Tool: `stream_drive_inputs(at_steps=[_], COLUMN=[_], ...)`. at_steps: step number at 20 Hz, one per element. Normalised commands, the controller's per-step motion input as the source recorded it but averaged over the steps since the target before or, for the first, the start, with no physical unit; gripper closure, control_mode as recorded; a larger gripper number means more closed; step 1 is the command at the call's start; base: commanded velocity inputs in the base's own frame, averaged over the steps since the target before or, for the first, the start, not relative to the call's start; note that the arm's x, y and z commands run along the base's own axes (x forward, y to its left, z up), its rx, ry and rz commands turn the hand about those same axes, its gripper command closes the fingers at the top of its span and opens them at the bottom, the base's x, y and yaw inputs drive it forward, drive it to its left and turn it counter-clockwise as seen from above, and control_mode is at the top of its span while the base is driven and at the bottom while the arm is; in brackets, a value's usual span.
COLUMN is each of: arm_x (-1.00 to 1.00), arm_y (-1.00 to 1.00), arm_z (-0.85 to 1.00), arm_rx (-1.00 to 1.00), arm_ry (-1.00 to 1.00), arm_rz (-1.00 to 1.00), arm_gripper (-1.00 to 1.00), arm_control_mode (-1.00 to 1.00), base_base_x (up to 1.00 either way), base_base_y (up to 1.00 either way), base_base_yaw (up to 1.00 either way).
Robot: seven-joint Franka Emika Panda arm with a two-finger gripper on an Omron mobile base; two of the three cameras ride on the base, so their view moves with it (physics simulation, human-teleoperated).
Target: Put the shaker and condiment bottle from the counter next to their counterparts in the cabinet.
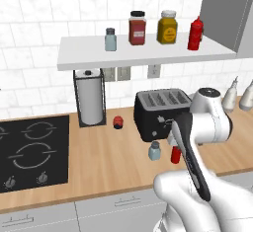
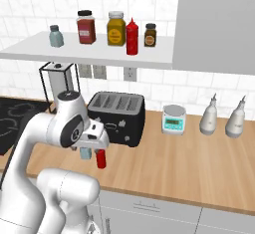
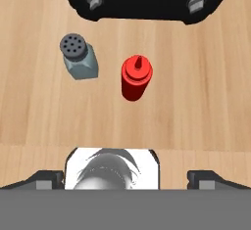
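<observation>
Fig. legend. The shaker [image 3: 78, 57] and the condiment bottle [image 3: 137, 77] stand upright on the counter [image 1: 99, 162], just beside each other but apart, w/ the black toaster [image 1: 160, 112] close behind them on the far side. In the left base view the shaker [image 1: 155, 150] is to the left and the bottle is partly hidden by the arm. The gripper [image 3: 125, 177] hangs above both, jaws spread fully wide, holding nothing; we see only the two dark tips low in the hand view.

Their counterparts sit on the cabinet [image 1: 143, 56] above: the matching shaker [image 1: 110, 39] toward the left, the matching red bottle [image 1: 195, 33] toward the right, w/ a red-filled jar [image 1: 137, 27] and a yellow-filled jar [image 1: 167, 27] between them.

Risks, as we judge them: (a) the two items stand so close that a wide-open descent on one may nudge or tip the other; (b) the bottle is slim and tapered, so a grasp near the nozzle could slip; (c) the toaster leaves little room on the far side for a finger; (d) on the shelf, the jars crowd the placing spots, esp. next to the red bottle, and could be knocked over.
</observation>
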Motion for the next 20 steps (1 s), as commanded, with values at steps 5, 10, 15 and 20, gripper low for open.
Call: stream_drive_inputs(at_steps=[5, 10, 15, 20], arm_x=[0.00, 0.00, -0.04, 0.01], arm_y=[0.00, 0.00, 0.00, 0.00], arm_z=[-0.01, -0.39, -0.79, -0.01], arm_rx=[0.00, 0.00, 0.00, 0.03], arm_ry=[-0.01, -0.08, -0.09, -0.05], arm_rz=[0.00, 0.00, 0.00, 0.00], arm_gripper=[-1.00, -1.00, -1.00, -1.00], arm_control_mode=[-1.00, -1.00, -1.00, -1.00], base_base_x=[0.00, 0.00, 0.00, 0.00], base_base_y=[0.00, 0.00, 0.00, 0.00], base_base_yaw=[0.00, 0.00, 0.00, 0.00])
